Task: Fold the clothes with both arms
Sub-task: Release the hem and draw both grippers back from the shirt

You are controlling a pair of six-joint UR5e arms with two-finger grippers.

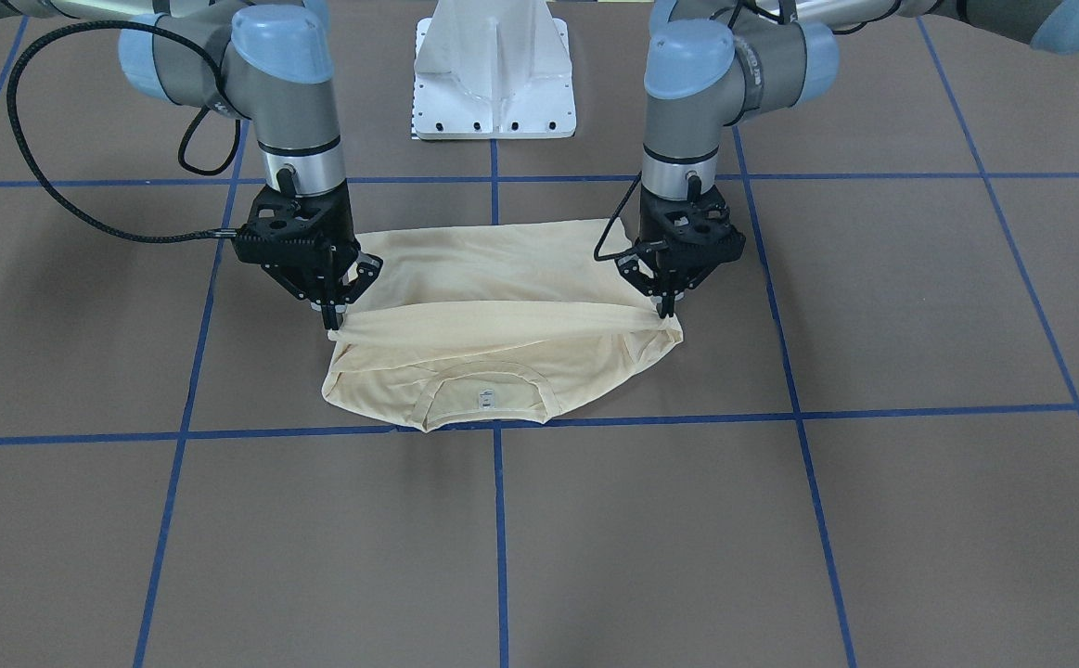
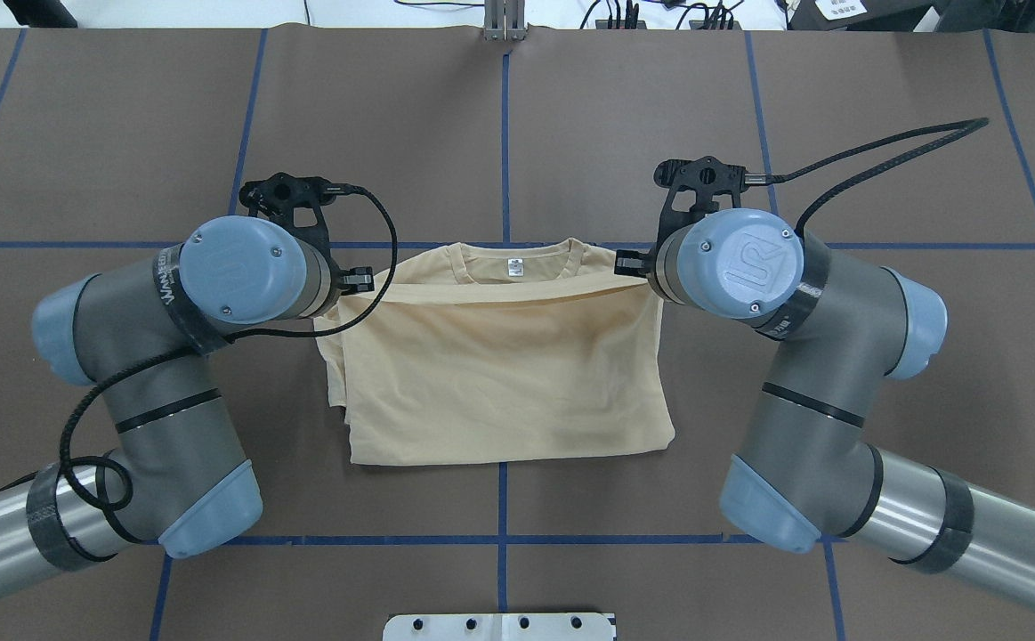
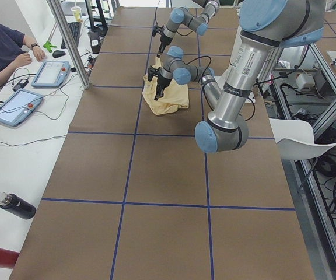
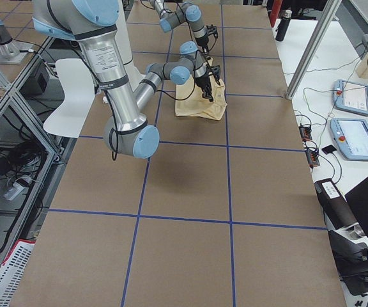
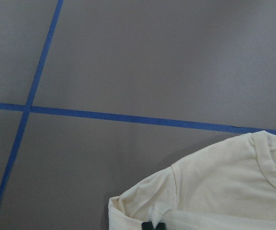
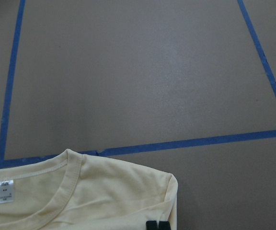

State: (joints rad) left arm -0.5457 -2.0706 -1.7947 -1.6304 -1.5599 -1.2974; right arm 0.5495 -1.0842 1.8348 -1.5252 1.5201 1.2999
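One pale cream-yellow T-shirt lies folded near the middle of the brown table. Its collar, with the small white neck label, is turned to the side away from the robot and touches a blue tape line. A fold of its fabric stands raised as a taut band across the shirt, stretched between the two grippers. The left gripper pinches one end of that band at the shirt's edge, fingers closed on the cloth. The right gripper pinches the other end in the same way. Both point down at a slant from the left arm and the right arm. Behind the shirt, between the arms, stands the white pedestal base.
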